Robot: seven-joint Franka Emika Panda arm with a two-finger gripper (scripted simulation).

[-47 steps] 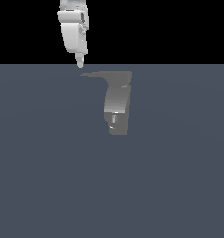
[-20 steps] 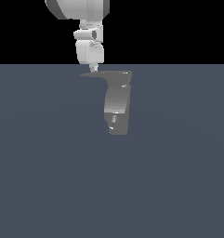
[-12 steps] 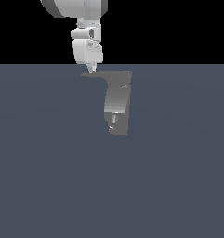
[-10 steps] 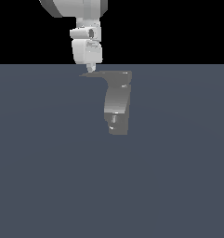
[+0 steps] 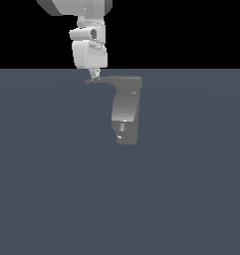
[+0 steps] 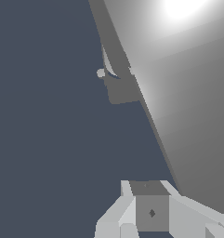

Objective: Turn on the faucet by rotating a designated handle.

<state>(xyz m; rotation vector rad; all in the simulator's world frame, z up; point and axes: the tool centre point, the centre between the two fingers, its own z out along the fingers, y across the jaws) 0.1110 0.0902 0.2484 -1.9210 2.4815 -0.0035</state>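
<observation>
exterior view. item: faucet, grey upright body standing on the flat slate floor, near the middle of the scene, blocky dark base toward the camera. item: handle, thin dark lever running off the faucet's top toward the exterior view's left, tapering to a point. item: gripper, hanging from my white arm, tip right at the lever's pointed end, touching it or just above; i cannot tell which. fingers look drawn close together here, but i cannot tell if they are closed for certain.

step in hand, by my judgement: bearing on the lever tip to swing it. i would push near the far end for leverage, keep the contact low on the lever's edge, and follow the arc so the tip does not slip off.

wrist view. item: faucet, a broad glaring surface filling one side. item: stub, small and pale beside the dark base, which the exterior view shows only faintly. item: fingers, grey blocks at the frame edge; in this view they meet the broad surface's edge at lower right.
</observation>
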